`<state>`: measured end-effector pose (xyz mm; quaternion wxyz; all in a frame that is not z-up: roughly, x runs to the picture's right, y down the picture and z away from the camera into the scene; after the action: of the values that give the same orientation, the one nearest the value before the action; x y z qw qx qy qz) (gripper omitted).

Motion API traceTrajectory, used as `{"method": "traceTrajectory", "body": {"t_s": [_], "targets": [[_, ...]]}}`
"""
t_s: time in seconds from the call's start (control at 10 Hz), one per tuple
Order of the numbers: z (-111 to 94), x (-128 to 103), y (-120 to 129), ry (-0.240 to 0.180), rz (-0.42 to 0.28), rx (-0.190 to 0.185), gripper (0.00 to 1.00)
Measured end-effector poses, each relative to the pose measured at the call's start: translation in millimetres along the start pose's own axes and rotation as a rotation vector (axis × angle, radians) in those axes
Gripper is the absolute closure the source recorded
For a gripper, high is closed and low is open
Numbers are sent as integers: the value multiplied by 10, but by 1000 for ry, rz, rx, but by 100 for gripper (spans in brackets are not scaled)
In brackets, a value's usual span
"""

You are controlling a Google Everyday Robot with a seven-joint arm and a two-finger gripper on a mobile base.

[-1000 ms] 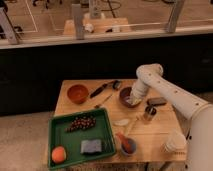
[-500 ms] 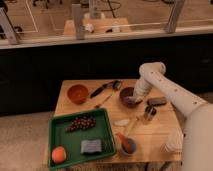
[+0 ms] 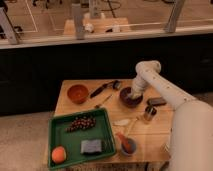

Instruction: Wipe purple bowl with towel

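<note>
The purple bowl stands on the wooden table, right of centre near the far edge. My gripper reaches down from the white arm into the bowl's hollow. A pale patch of the towel shows at the gripper's tip against the bowl's left inner side. The gripper appears shut on it. Most of the towel is hidden by the gripper.
An orange bowl sits at the far left. A black-handled tool and a spoon lie between the bowls. A dark grey block, small can, pale scrap and blue-grey cup are nearby. The green tray holds grapes, an orange and a blue-grey pad.
My gripper has shifted slightly right and then back left inside the purple bowl, with the towel. Nothing else on the table has moved.
</note>
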<state>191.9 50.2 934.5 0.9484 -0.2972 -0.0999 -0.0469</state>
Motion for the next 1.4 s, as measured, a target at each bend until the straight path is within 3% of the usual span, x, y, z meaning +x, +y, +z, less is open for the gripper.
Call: {"method": "traceTrajectory", "body": {"t_s": [0.6, 1.0, 1.4], "targets": [[-45, -262, -62, -34, -14, 19, 94], [-191, -376, 198, -56, -73, 8, 94], [-254, -366, 511, -52, -121, -31, 94]]}}
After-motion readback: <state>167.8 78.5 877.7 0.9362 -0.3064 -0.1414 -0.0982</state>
